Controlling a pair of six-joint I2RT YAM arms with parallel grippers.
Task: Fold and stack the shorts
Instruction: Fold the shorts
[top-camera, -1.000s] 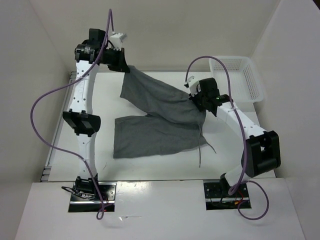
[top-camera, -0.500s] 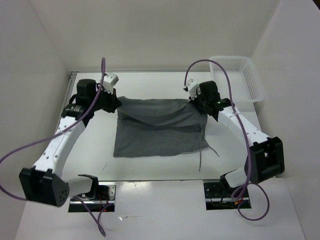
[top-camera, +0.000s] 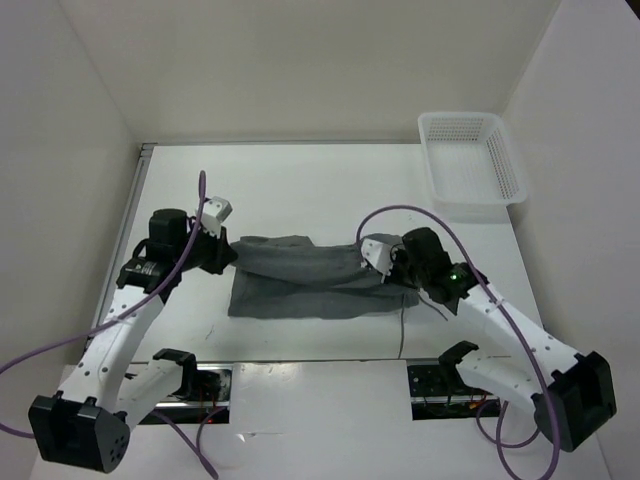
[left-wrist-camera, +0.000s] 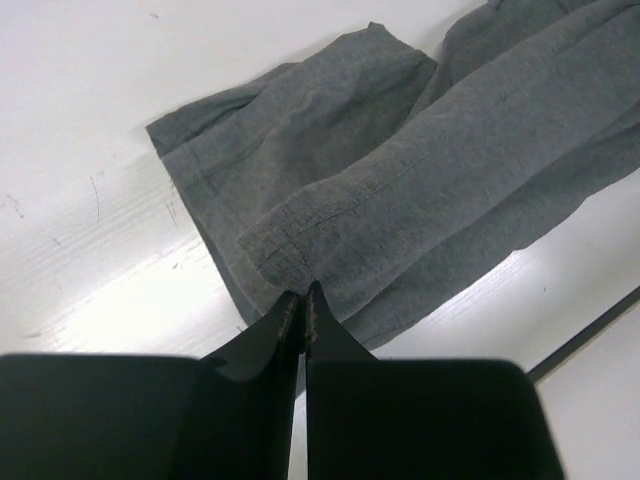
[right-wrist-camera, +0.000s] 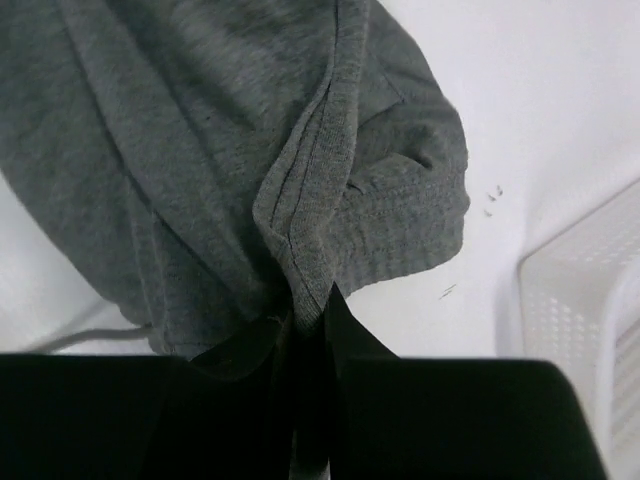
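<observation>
Pinched at a hem corner of the shorts (top-camera: 300, 280) by the left gripper (left-wrist-camera: 303, 300), clamped on a bunched seam by the right gripper (right-wrist-camera: 312, 312). Lying folded between both. Could slip from the shallow left pinch under outward pull, spoiling the fold.

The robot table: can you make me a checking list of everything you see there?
Surface: white table, faint scuff marks, no spills seen.
Job's things: grey shorts doubled over into a long band; drawstring trailing towards the near edge.
Clutter: nothing seen.
Grippers: left gripper shut on the shorts' left end; right gripper shut on the right end.
Cables: a purple cable loops off each arm.
Surroundings: white mesh basket at the far right corner, nothing seen inside; plain white walls.
</observation>
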